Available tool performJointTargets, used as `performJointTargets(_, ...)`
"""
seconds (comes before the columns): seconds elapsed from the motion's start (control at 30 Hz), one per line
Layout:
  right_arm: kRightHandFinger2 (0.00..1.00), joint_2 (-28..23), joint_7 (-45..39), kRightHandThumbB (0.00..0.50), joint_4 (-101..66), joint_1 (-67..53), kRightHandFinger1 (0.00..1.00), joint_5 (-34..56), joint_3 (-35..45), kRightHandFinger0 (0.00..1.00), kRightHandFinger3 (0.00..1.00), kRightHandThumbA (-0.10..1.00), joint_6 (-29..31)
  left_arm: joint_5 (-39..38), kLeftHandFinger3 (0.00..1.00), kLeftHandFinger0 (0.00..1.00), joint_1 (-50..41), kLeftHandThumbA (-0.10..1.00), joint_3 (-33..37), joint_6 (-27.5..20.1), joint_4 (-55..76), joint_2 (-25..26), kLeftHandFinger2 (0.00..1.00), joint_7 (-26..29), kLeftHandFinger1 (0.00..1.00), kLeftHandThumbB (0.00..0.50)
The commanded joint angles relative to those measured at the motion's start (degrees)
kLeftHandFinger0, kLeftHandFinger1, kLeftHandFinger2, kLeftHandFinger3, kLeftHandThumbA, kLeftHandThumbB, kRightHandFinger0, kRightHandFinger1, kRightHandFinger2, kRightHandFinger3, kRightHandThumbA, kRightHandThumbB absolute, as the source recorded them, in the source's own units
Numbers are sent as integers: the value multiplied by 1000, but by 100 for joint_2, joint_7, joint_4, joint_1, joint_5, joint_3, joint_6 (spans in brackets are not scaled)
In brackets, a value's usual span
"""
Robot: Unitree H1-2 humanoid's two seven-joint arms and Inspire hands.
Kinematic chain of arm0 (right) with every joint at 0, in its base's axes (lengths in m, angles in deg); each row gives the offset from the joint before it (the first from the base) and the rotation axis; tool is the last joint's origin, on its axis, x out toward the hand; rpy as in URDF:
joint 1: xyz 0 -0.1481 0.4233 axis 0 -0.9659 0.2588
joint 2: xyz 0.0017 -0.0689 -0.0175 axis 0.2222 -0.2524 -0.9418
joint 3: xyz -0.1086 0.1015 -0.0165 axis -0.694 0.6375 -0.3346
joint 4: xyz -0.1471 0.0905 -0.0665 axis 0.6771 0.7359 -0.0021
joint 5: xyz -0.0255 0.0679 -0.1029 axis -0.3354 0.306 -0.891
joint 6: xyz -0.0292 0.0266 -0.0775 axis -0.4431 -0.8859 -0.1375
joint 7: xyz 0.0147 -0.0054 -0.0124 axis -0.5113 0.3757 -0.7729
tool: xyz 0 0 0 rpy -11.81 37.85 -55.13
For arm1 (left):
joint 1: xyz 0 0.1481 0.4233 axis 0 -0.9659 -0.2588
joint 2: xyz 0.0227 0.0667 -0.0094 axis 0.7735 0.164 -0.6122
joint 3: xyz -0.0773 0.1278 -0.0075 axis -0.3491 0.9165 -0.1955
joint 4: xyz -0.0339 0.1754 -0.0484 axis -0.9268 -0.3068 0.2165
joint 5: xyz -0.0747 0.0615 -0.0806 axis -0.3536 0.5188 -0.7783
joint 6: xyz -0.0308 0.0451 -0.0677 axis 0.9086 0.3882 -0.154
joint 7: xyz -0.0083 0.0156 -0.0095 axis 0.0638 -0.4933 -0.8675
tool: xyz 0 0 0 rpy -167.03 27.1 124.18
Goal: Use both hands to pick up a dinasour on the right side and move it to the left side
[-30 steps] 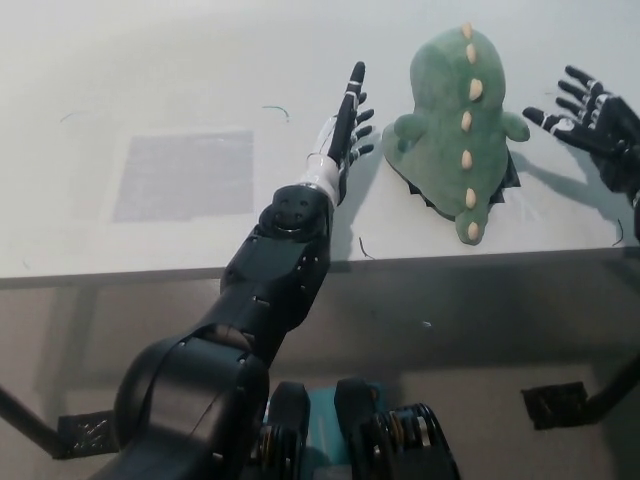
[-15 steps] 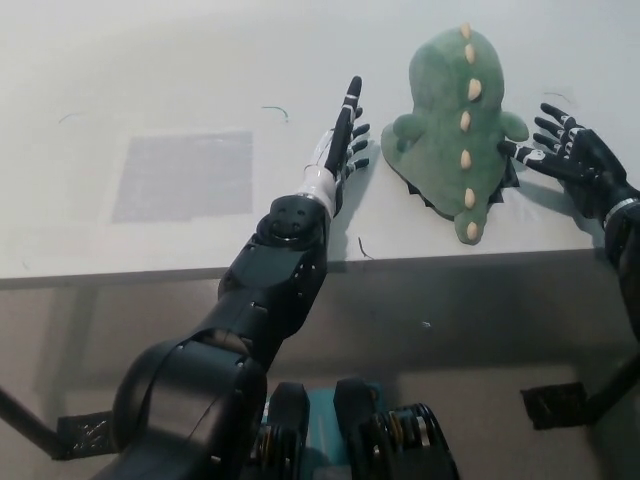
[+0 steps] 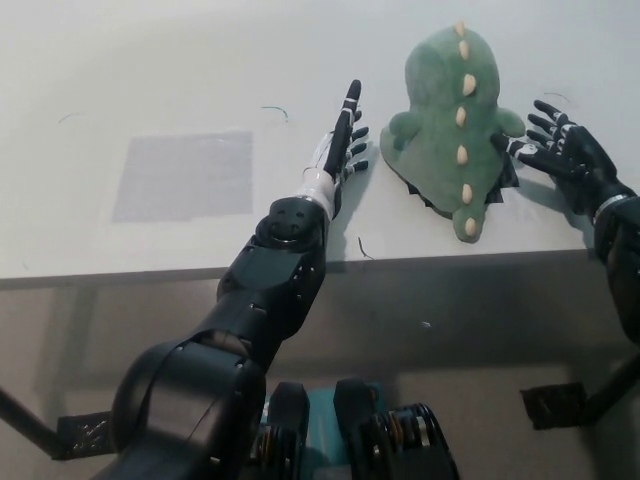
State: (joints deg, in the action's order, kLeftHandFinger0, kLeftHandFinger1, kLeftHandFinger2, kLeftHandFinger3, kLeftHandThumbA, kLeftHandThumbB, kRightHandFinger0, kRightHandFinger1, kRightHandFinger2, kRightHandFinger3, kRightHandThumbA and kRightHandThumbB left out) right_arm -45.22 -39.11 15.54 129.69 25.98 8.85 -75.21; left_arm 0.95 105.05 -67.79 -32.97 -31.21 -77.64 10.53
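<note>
A green plush dinosaur (image 3: 445,110) with cream spikes down its back lies on the white table (image 3: 200,70) at the right, tail toward the front edge. My left hand (image 3: 343,142) is open, fingers stretched flat, just left of the dinosaur with a narrow gap between them. On the other side, my right hand (image 3: 562,152) is open with spread fingers, and its thumb tip touches the dinosaur's right flank. Neither hand holds anything.
A grey rectangular patch (image 3: 182,175) marks the table's left part. The table's front edge (image 3: 430,260) runs just below the dinosaur's tail. Something dark (image 3: 504,178) shows under the dinosaur's right side. Small thread scraps (image 3: 275,110) lie on the table.
My right hand has moved left and come against the dinosaur's side. The dinosaur has shifted slightly left. My left hand has come down a little.
</note>
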Motion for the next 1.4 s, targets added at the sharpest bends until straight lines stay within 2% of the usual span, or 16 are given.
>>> performJointTargets(0.0, 1000, 73, 128, 204, -24, 376, 1000, -101, -76, 1000, 1000, 1000, 302, 52, 1000, 1000, 353, 1000, 36, 25, 64, -54, 1000, -30, 1000, 403)
performJointTargets(0.13, 1000, 186, 246, 211, -61, 410, 1000, -193, -158, 1000, 1000, 1000, 355, -18, 1000, 1000, 422, 1000, -13, 64, 55, -138, 1000, -101, 1000, 450)
performJointTargets(0.23, 1000, 254, 293, 238, -97, 464, 1000, -182, -149, 1000, 1000, 1000, 324, -19, 1000, 1000, 487, 1000, -11, 102, 50, -198, 1000, -89, 1000, 428)
performJointTargets(0.27, 1000, 274, 301, 232, -97, 486, 1000, -196, -157, 1000, 1000, 1000, 347, 16, 1000, 1000, 513, 1000, 21, 106, 45, -219, 1000, -72, 1000, 423)
performJointTargets(0.33, 1000, 315, 320, 236, -98, 535, 1000, -185, -142, 1000, 1000, 1000, 336, -1, 1000, 1000, 572, 1000, 11, 132, 41, -278, 1000, -92, 1000, 440)
performJointTargets(0.43, 1000, 371, 326, 243, -89, 570, 1000, -200, -149, 1000, 1000, 1000, 330, -19, 1000, 1000, 599, 1000, -3, 163, 36, -306, 1000, -128, 1000, 440)
performJointTargets(0.67, 1000, 423, 390, 228, -163, 661, 1000, -215, -151, 1000, 1000, 1000, 292, 80, 1000, 1000, 736, 1000, 95, 161, -2, -454, 1000, 36, 1000, 462)
performJointTargets(0.73, 1000, 432, 339, 219, -125, 682, 1000, -172, -126, 1000, 1000, 1000, 393, 163, 1000, 1000, 778, 1000, 196, 174, 1, -499, 1000, -20, 1000, 447)
performJointTargets(0.8, 1000, 427, 339, 203, -77, 701, 1000, -205, -153, 1000, 1000, 1000, 522, 191, 1000, 1000, 783, 1000, 253, 160, -1, -517, 1000, -53, 1000, 457)
performJointTargets(0.83, 1000, 421, 318, 214, -106, 704, 1000, -209, -163, 1000, 1000, 1000, 512, 213, 1000, 1000, 791, 1000, 288, 191, 0, -550, 1000, -83, 1000, 449)
performJointTargets(1.03, 1000, 412, 316, 205, -80, 768, 1000, -223, -176, 1000, 1000, 1000, 491, 265, 1000, 1000, 818, 1000, 391, 176, 9, -558, 1000, -86, 1000, 400)
performJointTargets(1.1, 1000, 391, 309, 218, -43, 775, 1000, -226, -174, 1000, 1000, 1000, 503, 188, 1000, 1000, 816, 1000, 341, 207, 9, -557, 1000, -107, 1000, 402)
performJointTargets(1.37, 1000, 397, 319, 204, 1, 762, 1000, -264, -190, 1000, 1000, 1000, 593, 227, 1000, 1000, 803, 1000, 382, 171, 11, -525, 1000, -175, 1000, 411)
